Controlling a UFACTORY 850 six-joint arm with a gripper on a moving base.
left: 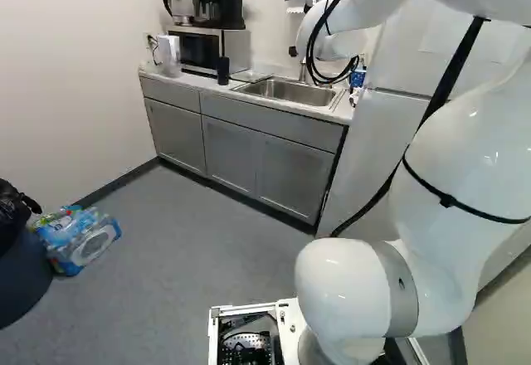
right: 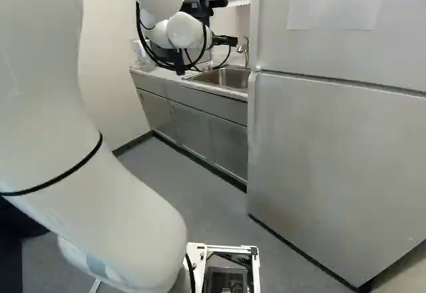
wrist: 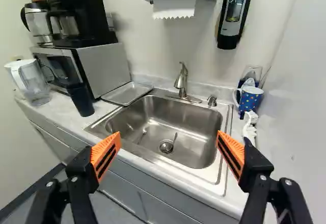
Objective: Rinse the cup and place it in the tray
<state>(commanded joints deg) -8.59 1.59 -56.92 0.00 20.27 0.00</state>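
The gripper [right: 225, 40] was near the front edge of the worktop [wrist: 63, 112] by the sink [wrist: 191, 130], its 2 fingers standing wide apart. Which of 2 vessels was the cup could not be told. A dark tumbler [wrist: 80, 99] stood upright between the microwave [wrist: 104, 68] and that front edge, just beside the metal tray [wrist: 127, 93], which lay by the sink's rim. A dotted blue mug [wrist: 249, 100] stood toward the worktop's back corner nearest the refrigerator [right: 319, 153].
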